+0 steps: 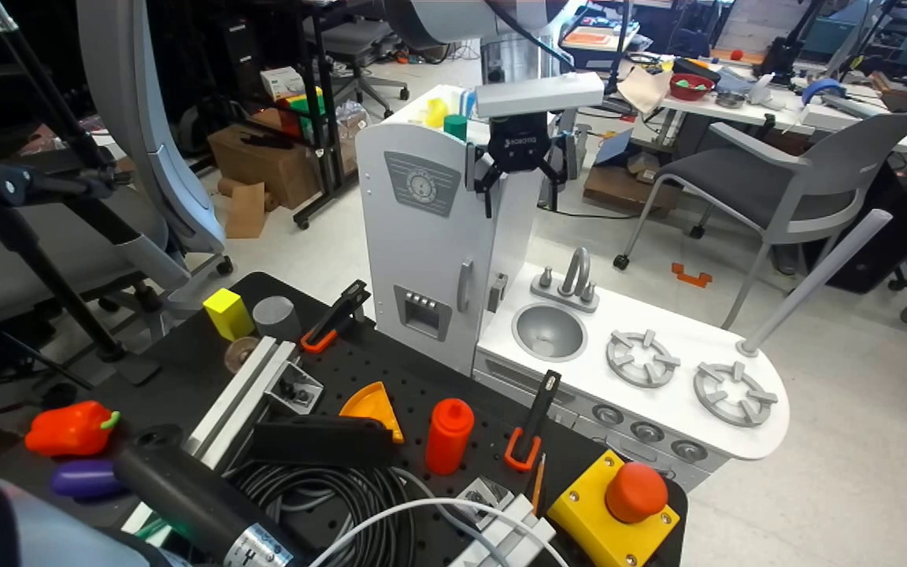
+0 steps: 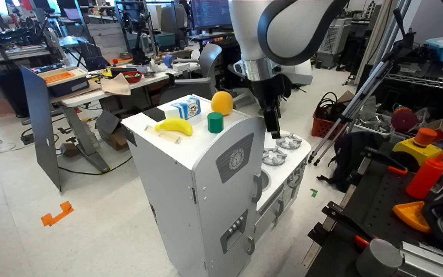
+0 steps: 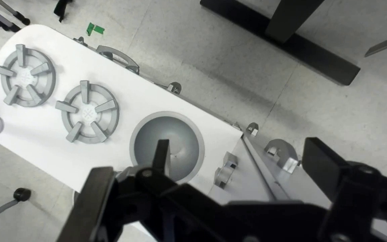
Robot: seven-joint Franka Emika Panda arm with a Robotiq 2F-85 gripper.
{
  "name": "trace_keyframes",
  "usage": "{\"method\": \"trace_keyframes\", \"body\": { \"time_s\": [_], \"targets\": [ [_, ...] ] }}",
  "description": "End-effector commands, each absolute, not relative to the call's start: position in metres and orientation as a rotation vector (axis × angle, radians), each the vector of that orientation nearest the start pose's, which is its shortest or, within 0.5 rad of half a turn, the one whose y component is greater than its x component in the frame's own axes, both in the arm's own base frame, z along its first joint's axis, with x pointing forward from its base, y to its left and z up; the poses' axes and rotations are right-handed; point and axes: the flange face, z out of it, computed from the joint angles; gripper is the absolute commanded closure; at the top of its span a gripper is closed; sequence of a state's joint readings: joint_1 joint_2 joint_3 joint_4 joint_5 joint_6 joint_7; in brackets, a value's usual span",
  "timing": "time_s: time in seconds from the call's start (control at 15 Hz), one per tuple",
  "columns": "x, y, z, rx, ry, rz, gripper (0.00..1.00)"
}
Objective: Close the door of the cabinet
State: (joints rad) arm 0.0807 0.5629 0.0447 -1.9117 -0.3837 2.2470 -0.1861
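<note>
The cabinet (image 1: 518,228) is the tall white tower, standing upright in both exterior views (image 2: 164,188). Its pale-grey door (image 1: 422,244) carries a dial plate, an inset panel and a curved handle (image 1: 464,287); it also shows in an exterior view (image 2: 221,192). The door lies against the tower's front. In the wrist view, a thin dark seam runs beside the door's edge (image 3: 264,164). My gripper (image 1: 521,208) is open and empty, near the door's handle-side top edge, above the counter. In the wrist view (image 3: 237,144), one finger is over the sink, the other beyond the door's front.
The low counter (image 1: 697,339) with sink (image 1: 549,332) and burners adjoins the tower. A banana (image 2: 175,126), a carton (image 2: 185,109), a green cylinder (image 2: 215,123) and a yellow fruit (image 2: 222,103) sit on the tower. A black worktable (image 1: 327,370) with bottle and clamps stands before it.
</note>
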Motion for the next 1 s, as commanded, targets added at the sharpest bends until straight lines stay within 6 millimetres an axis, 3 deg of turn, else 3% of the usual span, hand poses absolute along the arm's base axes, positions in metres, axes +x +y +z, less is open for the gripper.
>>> {"method": "trace_keyframes", "body": {
  "time_s": [0.0, 0.33, 0.53, 0.93],
  "targets": [
    [0.6, 0.058, 0.186, -3.273, -0.895, 0.24, 0.0],
    [0.58, 0.048, 0.208, -3.332, -0.819, 0.117, 0.0],
    [0.554, 0.04, 0.237, -3.365, -0.799, 0.15, 0.0],
    [0.511, 0.025, 0.302, -3.402, -0.626, -0.023, 0.0]
  ]
}}
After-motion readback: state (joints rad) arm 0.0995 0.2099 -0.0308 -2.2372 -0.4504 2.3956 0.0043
